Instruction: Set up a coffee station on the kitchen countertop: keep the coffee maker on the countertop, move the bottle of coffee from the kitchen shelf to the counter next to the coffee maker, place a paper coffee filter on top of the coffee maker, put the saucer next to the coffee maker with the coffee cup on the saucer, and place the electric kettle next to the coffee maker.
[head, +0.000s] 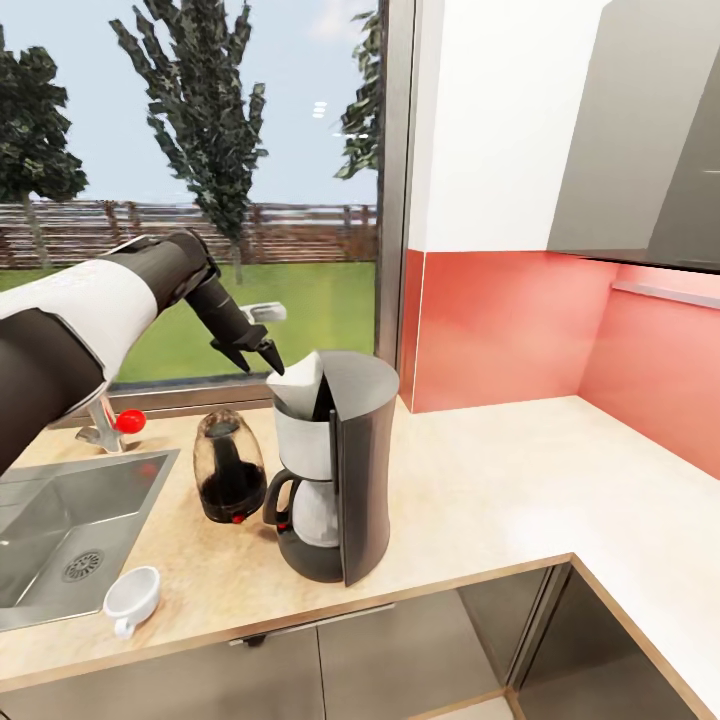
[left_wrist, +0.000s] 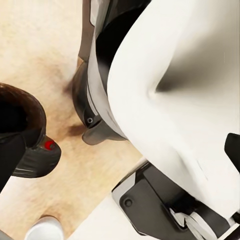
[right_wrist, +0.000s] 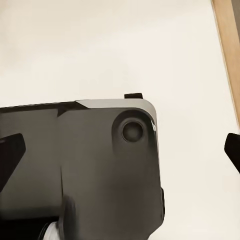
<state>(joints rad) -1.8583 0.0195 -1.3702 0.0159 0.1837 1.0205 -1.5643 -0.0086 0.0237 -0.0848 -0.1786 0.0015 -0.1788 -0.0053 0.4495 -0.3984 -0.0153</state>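
Your left claw (head: 262, 352) is open near the paper coffee filter (head: 303, 385), sitting half-seated and tilted on top of the coffee maker (head: 335, 465), so it could tip off toward the electric kettle (head: 228, 468) at nine o'clock on the table (head: 480, 490).

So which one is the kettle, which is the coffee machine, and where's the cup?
electric kettle (head: 229, 470), head view, glass dome.
coffee maker (head: 362, 470), head view, black side panel.
coffee cup (head: 134, 594), head view, white bowl.
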